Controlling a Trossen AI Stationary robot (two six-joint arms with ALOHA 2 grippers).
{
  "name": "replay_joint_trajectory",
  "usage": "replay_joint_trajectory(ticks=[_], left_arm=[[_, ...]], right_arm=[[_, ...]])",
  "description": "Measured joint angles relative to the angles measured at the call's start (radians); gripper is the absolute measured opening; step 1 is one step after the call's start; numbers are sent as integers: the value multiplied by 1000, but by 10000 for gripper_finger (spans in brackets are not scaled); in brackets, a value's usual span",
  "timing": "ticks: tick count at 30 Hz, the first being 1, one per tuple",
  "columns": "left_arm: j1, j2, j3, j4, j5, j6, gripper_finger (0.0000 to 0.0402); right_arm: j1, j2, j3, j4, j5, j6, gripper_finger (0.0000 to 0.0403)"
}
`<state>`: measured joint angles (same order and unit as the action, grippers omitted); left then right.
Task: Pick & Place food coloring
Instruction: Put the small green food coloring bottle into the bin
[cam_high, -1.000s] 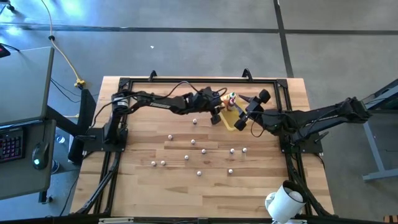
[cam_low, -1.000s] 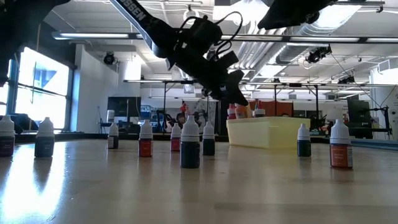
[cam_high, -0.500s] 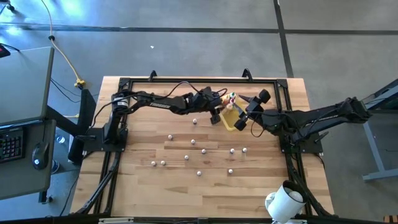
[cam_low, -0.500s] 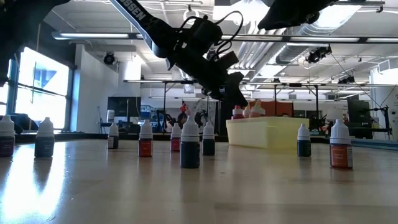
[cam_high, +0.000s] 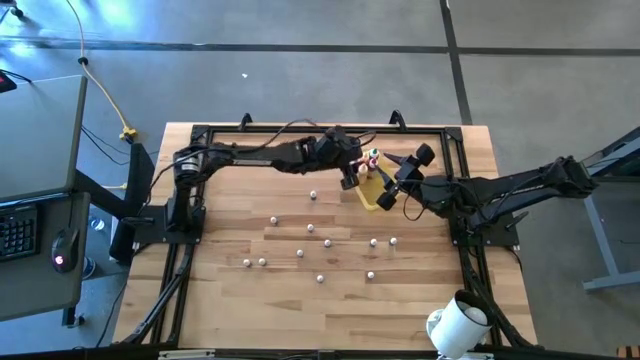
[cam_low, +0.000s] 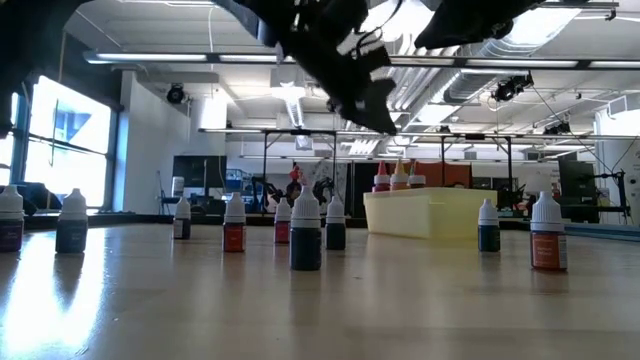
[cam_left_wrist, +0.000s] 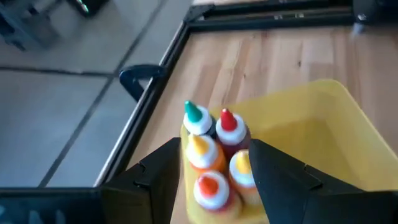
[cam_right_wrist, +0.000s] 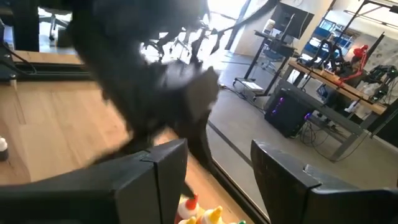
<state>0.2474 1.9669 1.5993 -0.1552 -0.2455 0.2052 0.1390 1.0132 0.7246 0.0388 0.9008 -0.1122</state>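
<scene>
Several food coloring bottles (cam_left_wrist: 214, 155) with green, red, orange and yellow caps stand upright, packed into a corner of the yellow tray (cam_left_wrist: 323, 124), which rests on the table (cam_high: 230, 300). My left gripper (cam_left_wrist: 214, 146) hovers open above that cluster, one finger on either side and touching none of it. In the high view it (cam_high: 352, 176) is over the tray's far left corner (cam_high: 366, 172). Several more bottles (cam_high: 310, 227) stand loose on the wood. My right gripper (cam_high: 392, 190) hangs open above the tray's right side.
A black metal frame (cam_high: 300, 130) runs along the table's far edge and sides. Loose bottles (cam_low: 305, 235) are scattered over the table's middle and near part. A white object (cam_high: 455, 325) sits at the near right corner. Bare wood lies at the near left.
My left gripper has gone straight up, away from the bottles in the tray, and now hangs well above them. The tray and the loose bottles on the table stand where they did.
</scene>
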Motion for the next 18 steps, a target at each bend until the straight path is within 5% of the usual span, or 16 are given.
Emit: replay_joint_trajectory(ticks=[9,18], left_arm=[[1,-111,322,-872,-53,-24,170],[1,-290,327,-1404,-2,-226,106]], right_arm=[[-1,3,0,-94,-202,116,172],[5,126,19,-88,-403,193,156]])
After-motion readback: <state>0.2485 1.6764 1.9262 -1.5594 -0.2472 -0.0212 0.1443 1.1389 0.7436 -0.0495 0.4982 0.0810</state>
